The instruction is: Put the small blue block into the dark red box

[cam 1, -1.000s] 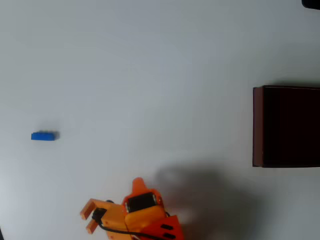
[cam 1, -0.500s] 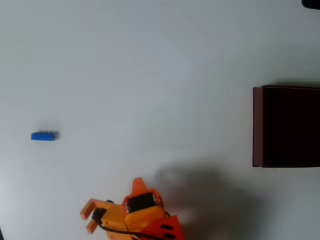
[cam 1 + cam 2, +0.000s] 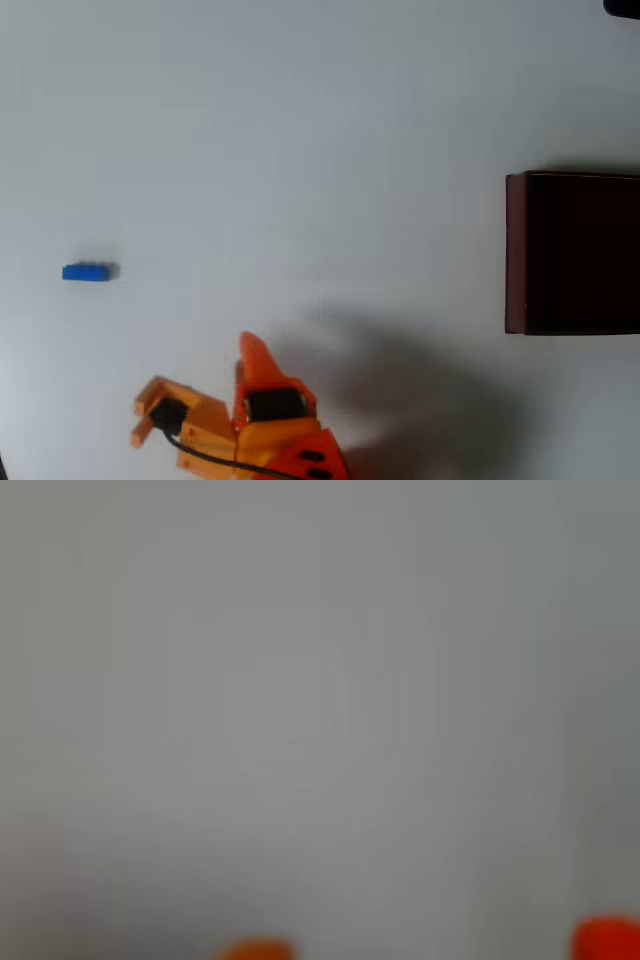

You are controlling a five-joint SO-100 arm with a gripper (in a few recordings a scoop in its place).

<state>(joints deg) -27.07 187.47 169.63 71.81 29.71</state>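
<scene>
White table across the overhead view. Dark red box at right edge. Orange gripper at bottom, jaw state unclear. Small blue block far left, up-left of gripper, well apart.

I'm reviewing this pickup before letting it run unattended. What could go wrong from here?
1. The small blue block is tiny next to the gripper, so a slightly off approach may nudge it away.
2. The dark red box sits far across the table at the overhead view's right edge; a weak grasp could drop the block during that carry.
</scene>
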